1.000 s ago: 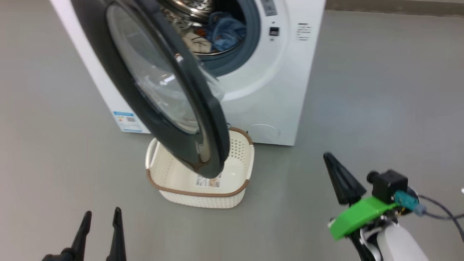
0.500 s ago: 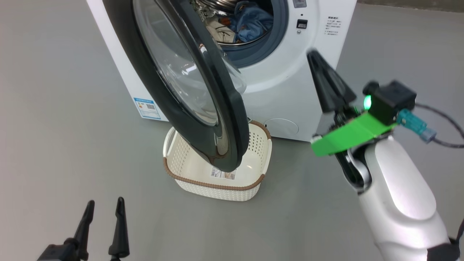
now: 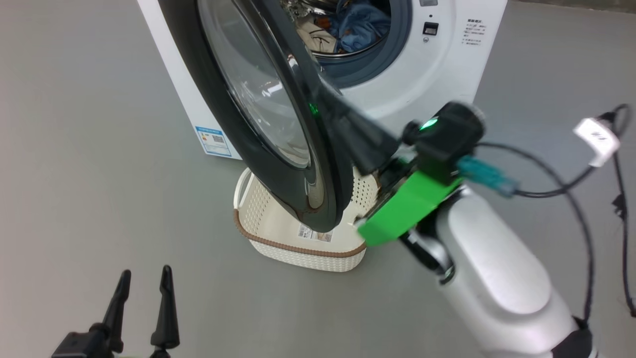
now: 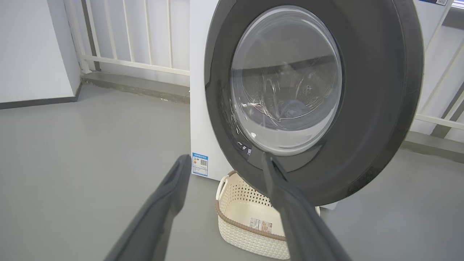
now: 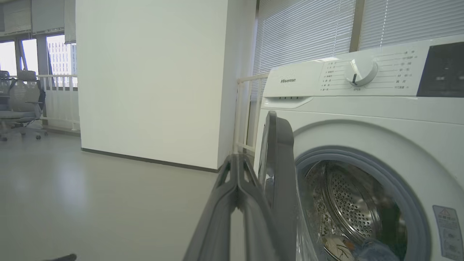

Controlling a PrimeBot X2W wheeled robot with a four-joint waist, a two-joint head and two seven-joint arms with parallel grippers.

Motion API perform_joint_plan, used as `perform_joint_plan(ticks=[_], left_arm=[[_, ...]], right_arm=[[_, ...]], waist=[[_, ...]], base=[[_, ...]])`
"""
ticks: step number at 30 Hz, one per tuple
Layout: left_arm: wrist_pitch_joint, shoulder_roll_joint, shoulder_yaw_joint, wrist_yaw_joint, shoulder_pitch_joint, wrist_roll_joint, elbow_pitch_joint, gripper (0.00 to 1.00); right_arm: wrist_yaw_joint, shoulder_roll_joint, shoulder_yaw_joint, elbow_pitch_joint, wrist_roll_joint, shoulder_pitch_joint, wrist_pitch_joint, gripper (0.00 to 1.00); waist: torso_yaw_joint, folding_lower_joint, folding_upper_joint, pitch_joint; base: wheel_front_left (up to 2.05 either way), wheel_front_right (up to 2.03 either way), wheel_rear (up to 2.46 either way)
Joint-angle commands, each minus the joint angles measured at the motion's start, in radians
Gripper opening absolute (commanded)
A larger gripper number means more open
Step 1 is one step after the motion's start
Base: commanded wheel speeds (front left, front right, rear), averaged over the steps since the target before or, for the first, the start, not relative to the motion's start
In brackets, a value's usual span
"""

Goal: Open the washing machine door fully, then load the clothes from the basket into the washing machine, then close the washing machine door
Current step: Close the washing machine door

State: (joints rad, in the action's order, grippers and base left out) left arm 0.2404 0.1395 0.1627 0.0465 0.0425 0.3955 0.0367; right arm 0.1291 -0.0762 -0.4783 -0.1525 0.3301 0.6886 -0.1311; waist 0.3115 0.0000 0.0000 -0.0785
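Observation:
The washing machine point(image 3: 437, 69) stands at the top of the head view with its door point(image 3: 208, 99) swung out over the basket point(image 3: 308, 258). Blue and cream clothes point(image 3: 360, 25) lie in the drum, and they also show low in the right wrist view as clothes point(image 5: 373, 252). The basket holds only its label sticker. My right gripper point(image 3: 325, 99) is shut with nothing in it, its tips at the door's free edge point(image 5: 279, 152), on the outer-face side. I cannot tell whether they touch. My left gripper point(image 3: 144, 278) stands open and low, away from the door point(image 4: 377, 108).
Grey floor lies all around. A white railing point(image 4: 137, 61) and a wall run behind the machine. An office chair point(image 5: 21, 101) stands far off to the left in the right wrist view. A black cable with a white tag point(image 3: 596, 134) loops from my right arm.
The head view has shifted. My right arm has risen and swung left, from low on the floor side up to the door's edge. The left gripper has stayed where it was.

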Motion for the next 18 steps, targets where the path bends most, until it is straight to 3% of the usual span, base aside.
perform_joint_plan(ticks=[1, 8, 18], left_arm=[[0.012, 0.011, -0.030, -0.010, -0.054, -0.017, -0.016, 1.00], [0.014, 0.010, -0.021, -0.010, -0.061, -0.023, -0.011, 1.00], [0.016, 0.009, -0.009, -0.011, -0.070, -0.027, -0.003, 1.00]], right_arm=[[0.002, 0.025, -0.051, -0.010, 0.039, -0.027, 0.027, 0.00], [0.002, 0.026, -0.138, -0.142, 0.081, -0.035, 0.043, 0.00], [0.002, 0.026, -0.186, -0.318, 0.147, 0.040, -0.024, 0.00]], waist=[[0.005, 0.0000, 0.0000, -0.004], [0.016, 0.0000, 0.0000, -0.009], [0.028, 0.0000, 0.0000, -0.015]], base=[[0.00, 0.00, 0.00], [0.00, 0.00, 0.00], [0.00, 0.00, 0.00]])
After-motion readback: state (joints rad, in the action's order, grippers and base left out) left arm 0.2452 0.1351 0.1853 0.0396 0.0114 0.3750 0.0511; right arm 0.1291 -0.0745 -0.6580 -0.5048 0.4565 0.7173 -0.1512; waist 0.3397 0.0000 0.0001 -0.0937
